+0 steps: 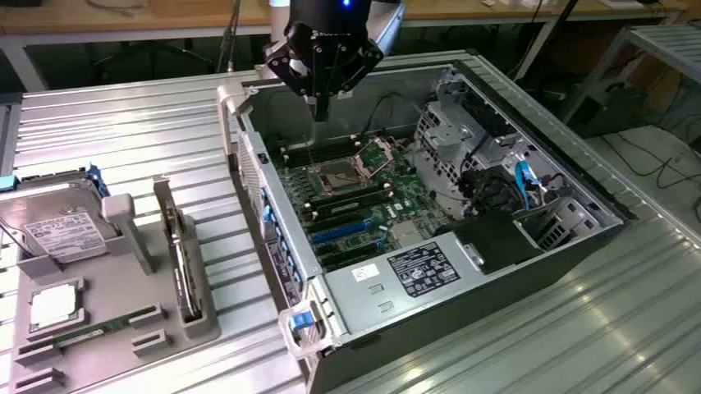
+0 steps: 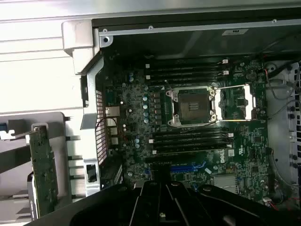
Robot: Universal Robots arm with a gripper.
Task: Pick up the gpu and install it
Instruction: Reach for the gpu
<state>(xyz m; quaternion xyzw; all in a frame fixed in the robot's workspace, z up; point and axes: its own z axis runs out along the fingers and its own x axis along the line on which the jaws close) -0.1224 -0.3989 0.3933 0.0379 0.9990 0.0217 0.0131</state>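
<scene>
Ribbed metal table [image 1: 121, 131], gpu [image 1: 179, 246] upright in grey rack [image 1: 203, 328], empty clenched tool [image 1: 320, 115] over open case [image 1: 547, 279]

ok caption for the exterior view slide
Shut gripper above the open computer case; gpu stands on edge in the grey holder beside it

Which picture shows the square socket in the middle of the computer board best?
The wrist view. It looks straight down on the socket, so its whole square shows, with the metal frame flipped open beside it. The exterior view shows the same socket from a slant, between the memory slots.
</scene>
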